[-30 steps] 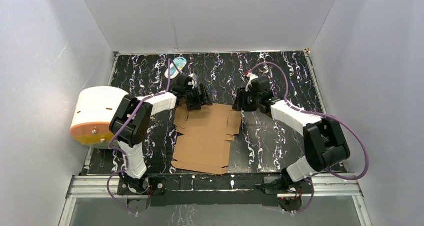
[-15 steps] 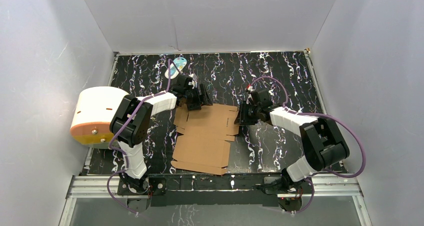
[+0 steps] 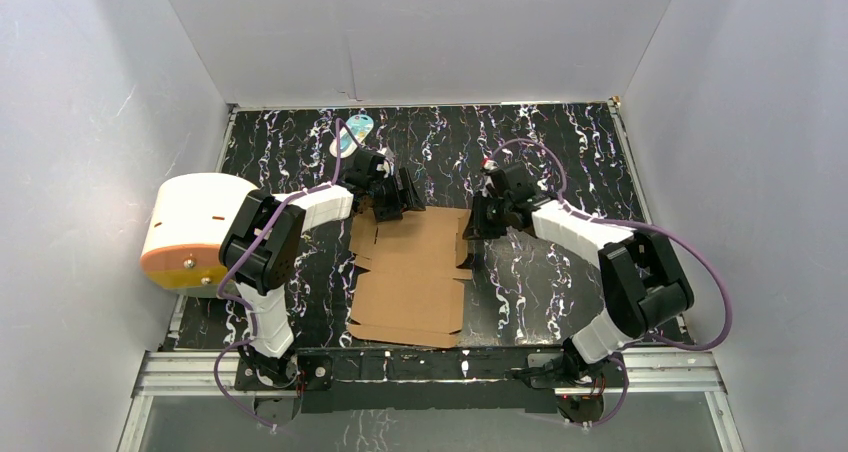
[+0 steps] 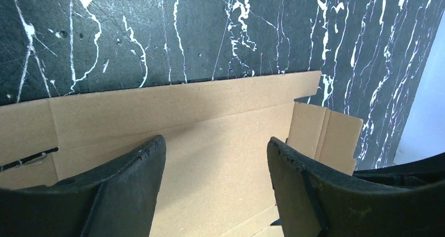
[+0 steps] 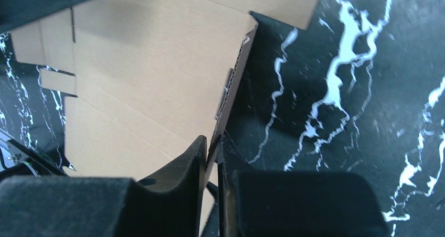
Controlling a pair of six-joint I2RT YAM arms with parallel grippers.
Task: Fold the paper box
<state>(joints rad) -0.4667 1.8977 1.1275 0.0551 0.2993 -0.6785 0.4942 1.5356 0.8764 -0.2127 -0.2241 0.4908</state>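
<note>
Since a second ago, your right gripper (image 3: pixel 470 224) has closed onto the paper box (image 3: pixel 410 277), which lies flat at the middle of the table (image 3: pixel 560 162), its 3 o'clock flap pinched and raised on edge. Your left gripper (image 3: pixel 393 204) stands spread over the 11 o'clock corner. You cannot tell whether it touches, though its fingertips show in the wrist view.

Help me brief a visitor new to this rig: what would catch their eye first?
The flat brown paper box lies mid-table on the black marbled table. The right gripper pinches its right edge, which seems raised, while the left gripper hangs open over the far edge. A white-and-orange cylinder bulks by the left wall.
</note>
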